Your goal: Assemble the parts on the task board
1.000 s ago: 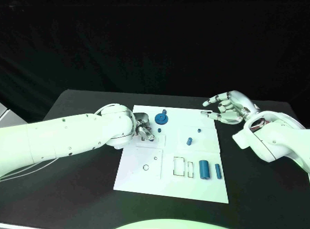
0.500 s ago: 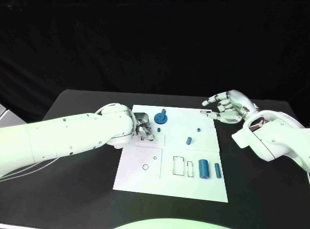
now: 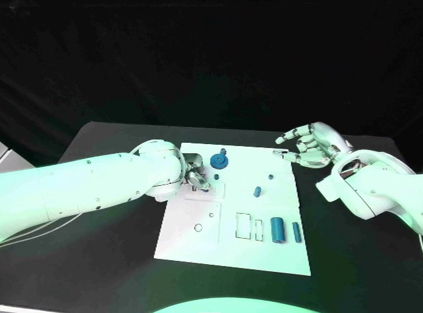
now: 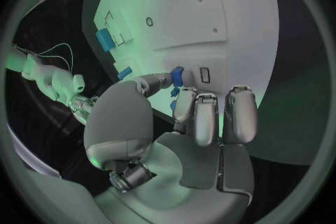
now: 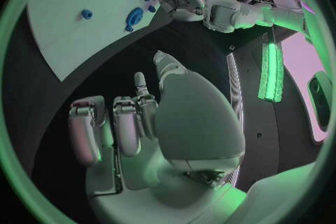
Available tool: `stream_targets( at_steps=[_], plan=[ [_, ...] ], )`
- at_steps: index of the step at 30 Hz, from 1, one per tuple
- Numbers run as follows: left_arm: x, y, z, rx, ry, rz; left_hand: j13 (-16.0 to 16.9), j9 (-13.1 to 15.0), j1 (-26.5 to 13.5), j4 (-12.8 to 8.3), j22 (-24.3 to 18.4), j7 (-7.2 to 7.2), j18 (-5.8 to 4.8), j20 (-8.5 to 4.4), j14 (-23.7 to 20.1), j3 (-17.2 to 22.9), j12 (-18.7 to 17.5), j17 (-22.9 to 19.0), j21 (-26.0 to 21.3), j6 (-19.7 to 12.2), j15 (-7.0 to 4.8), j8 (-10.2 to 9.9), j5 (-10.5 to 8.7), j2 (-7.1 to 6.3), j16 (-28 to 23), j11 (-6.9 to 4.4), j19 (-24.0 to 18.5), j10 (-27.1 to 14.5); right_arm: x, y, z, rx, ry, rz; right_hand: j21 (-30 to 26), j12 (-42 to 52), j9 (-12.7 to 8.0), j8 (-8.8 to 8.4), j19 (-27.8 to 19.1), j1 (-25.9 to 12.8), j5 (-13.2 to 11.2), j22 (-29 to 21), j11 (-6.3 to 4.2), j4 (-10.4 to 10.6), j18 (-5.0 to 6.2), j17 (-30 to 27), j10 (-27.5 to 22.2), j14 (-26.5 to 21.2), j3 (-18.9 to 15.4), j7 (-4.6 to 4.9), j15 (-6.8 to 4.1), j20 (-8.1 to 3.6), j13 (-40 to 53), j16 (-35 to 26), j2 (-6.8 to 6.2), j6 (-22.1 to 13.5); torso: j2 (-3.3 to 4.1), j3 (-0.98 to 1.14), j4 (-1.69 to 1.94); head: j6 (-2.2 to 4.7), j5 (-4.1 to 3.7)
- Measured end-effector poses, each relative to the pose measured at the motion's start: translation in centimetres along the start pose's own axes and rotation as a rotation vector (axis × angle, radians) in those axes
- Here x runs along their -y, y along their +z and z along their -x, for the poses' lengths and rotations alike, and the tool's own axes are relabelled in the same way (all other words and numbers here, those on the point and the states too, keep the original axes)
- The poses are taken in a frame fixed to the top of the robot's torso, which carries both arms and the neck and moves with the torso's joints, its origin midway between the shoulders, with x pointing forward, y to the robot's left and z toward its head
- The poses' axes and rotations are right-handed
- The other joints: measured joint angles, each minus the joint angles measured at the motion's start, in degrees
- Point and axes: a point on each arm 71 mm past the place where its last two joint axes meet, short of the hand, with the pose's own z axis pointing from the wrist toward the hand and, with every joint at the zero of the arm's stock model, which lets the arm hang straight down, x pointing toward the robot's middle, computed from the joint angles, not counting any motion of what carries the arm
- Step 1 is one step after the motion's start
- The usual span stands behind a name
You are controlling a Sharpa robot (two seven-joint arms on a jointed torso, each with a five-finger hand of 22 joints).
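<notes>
The white task board lies mid-table. My left hand hovers over its upper left part. In the left wrist view that hand pinches a small blue part between thumb and a finger, close above the board and beside a small rectangular slot. A blue gear-like part stands just right of the hand. A tiny peg, an oblong part and two cylinders lie further right. My right hand hangs off the board's far right corner, fingers apart and holding nothing.
Rectangular slots and a round hole mark the board's near half. Black tabletop surrounds the board on all sides. The right wrist view shows the board's edge, the gear-like part and my left hand.
</notes>
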Motion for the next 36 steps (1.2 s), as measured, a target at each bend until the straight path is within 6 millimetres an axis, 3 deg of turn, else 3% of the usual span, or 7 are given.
stream_targets(
  at_steps=[4, 5, 9, 12, 15, 36],
  plan=[
    [-0.04, 0.07, -0.03, -0.002, -0.002, 0.002, -0.1, -0.1, -1.7, -0.3, 0.0, -0.92, 0.00, 0.00, 0.0, 0.0, 0.0, 0.0, 0.0, 0.9, -0.41, 0.0, -0.53, -0.28, 0.0, -0.21, 0.0, 0.2, 0.00, 0.00, 0.00, 0.000, 0.000, 0.000, 0.0, 0.0, 0.0, 0.00, 0.0, -0.2, 0.0, 0.0, 0.00, 0.0, 0.00, 0.0, 0.0, 0.0, 0.0, 0.00, 0.00, 0.00, 0.0, 0.0, -0.16, 0.0, -0.01, 0.00, 0.01, -0.03, 0.00],
    [-0.03, 0.09, -0.03, -0.003, -0.003, 0.002, -0.1, -0.2, -2.0, -2.6, 0.0, -0.91, 0.00, 0.00, 0.0, 2.3, 0.0, 0.0, 0.0, 0.9, -0.41, 0.0, -0.73, -0.44, 0.0, -0.21, 0.0, 0.2, 0.00, 0.00, 0.00, 0.000, 0.000, 0.000, 0.0, 0.0, 0.0, 0.00, 0.0, -0.2, 0.0, 0.0, 0.00, 0.0, 0.00, 0.0, 0.0, 0.0, 0.0, 0.00, 0.00, 0.00, 0.0, 0.0, -0.18, 0.0, -0.01, 0.00, 0.01, -0.04, 0.01],
    [-0.05, 0.13, -0.02, -0.004, -0.005, 0.003, 0.0, -0.3, -3.4, -2.9, 0.0, -0.99, 0.00, 0.00, 0.0, 1.9, 0.0, 0.0, 0.0, 1.2, -0.41, -0.3, -0.79, 0.20, 0.0, -0.21, 0.0, 0.2, 0.01, 0.01, 0.00, 0.000, 0.000, 0.000, 0.0, 0.0, 0.0, 0.00, 0.0, -0.2, 0.0, 0.0, 0.00, 0.0, 0.00, 0.0, 0.0, 0.0, 0.0, 0.00, 0.00, 0.00, 0.0, 0.0, -0.24, 0.0, -0.01, -0.01, 0.01, -0.09, 0.04],
    [-0.04, 0.15, -0.01, -0.004, -0.007, 0.004, 0.0, -0.5, -3.5, -1.5, 0.0, -1.24, 0.00, -0.20, 0.0, -0.4, 0.0, 0.0, 0.0, 1.8, -0.41, -0.5, -0.79, 0.14, 0.0, -0.21, 0.2, 0.2, 0.01, 0.01, 0.00, 0.000, 0.000, 0.000, 0.0, 0.0, -0.1, 0.00, 0.0, -0.9, 0.0, 0.0, 0.00, 0.0, 0.00, 0.0, 0.0, 0.0, 0.0, 0.00, 0.00, 0.00, 0.0, 0.0, -0.05, 0.0, -0.01, -0.01, 0.01, -0.09, 0.05],
    [-0.10, 0.21, -0.05, -0.006, -0.008, 0.006, 0.1, -0.5, -4.0, -0.3, 0.0, -2.83, 0.00, -0.22, 0.0, -2.4, -0.2, 0.0, 0.0, 3.7, -0.41, -0.5, -0.78, 0.18, 0.0, -0.31, 0.2, 0.3, 0.01, 0.01, 0.00, 0.000, 0.000, 0.000, 0.0, 0.0, -0.1, 0.22, 0.0, -1.4, -0.4, 0.0, 0.00, 0.0, 0.00, 0.0, 0.0, 0.0, 0.0, 0.00, 0.00, 0.00, 0.0, 0.0, 0.13, 0.0, -0.01, -0.01, 0.01, -0.09, 0.05],
    [-0.31, 0.41, -0.09, -0.011, -0.017, 0.015, -0.1, -0.5, -4.0, 3.2, -0.3, -3.26, 0.01, -0.21, 0.0, -9.4, -0.7, 0.0, -0.2, 4.1, -0.40, -1.2, -0.77, 0.24, 0.0, -0.10, 0.2, 0.1, 0.01, 0.00, 0.02, 0.000, -0.001, 0.000, 0.0, -0.2, -0.3, 0.45, 0.0, -3.6, -2.7, 0.0, 0.00, 0.3, 0.00, 0.0, 0.0, 0.0, -0.3, 0.00, 0.00, 0.00, 0.0, 0.0, 0.09, 0.0, -0.01, -0.02, 0.01, 0.20, -0.08]
  ],
)
